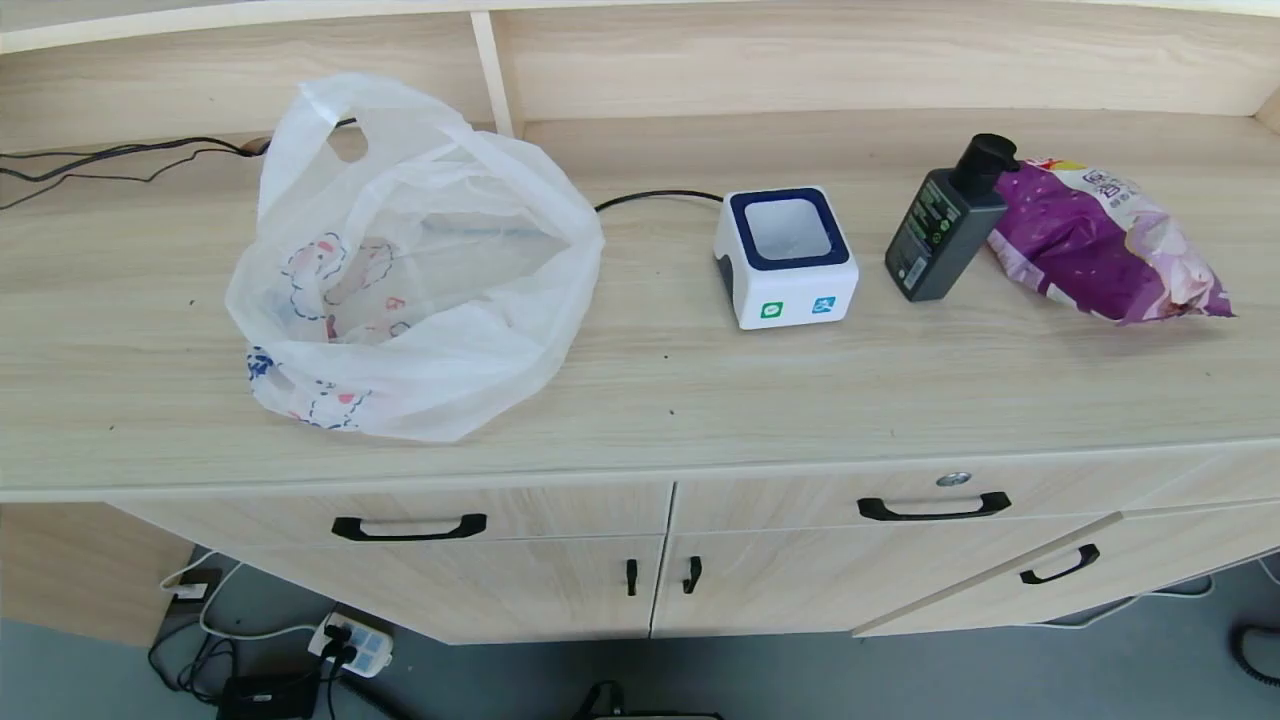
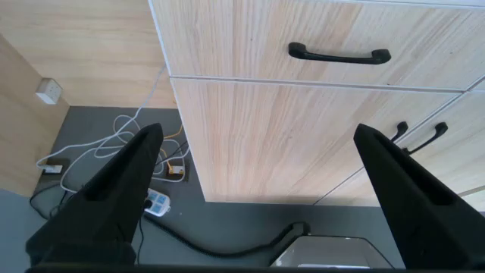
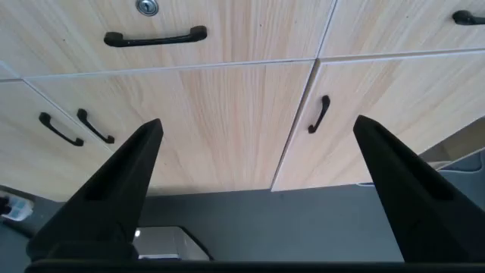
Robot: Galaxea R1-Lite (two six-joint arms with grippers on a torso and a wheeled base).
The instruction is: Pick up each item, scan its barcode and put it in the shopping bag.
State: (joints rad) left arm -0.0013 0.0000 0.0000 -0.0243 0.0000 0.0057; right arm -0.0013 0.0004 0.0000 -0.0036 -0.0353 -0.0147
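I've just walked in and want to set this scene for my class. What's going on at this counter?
Nothing is being handled at this moment. The left end effector and the right end effector are both open and hold nothing. They sit low, facing the cabinet fronts below the counter. On the counter, a dark bottle and a purple snack bag lie beside the scanner. The shopping bag stands open and appears empty. No item has been scanned or bagged yet.

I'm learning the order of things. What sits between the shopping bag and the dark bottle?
The white scanner box with a blue rim, in the head view.
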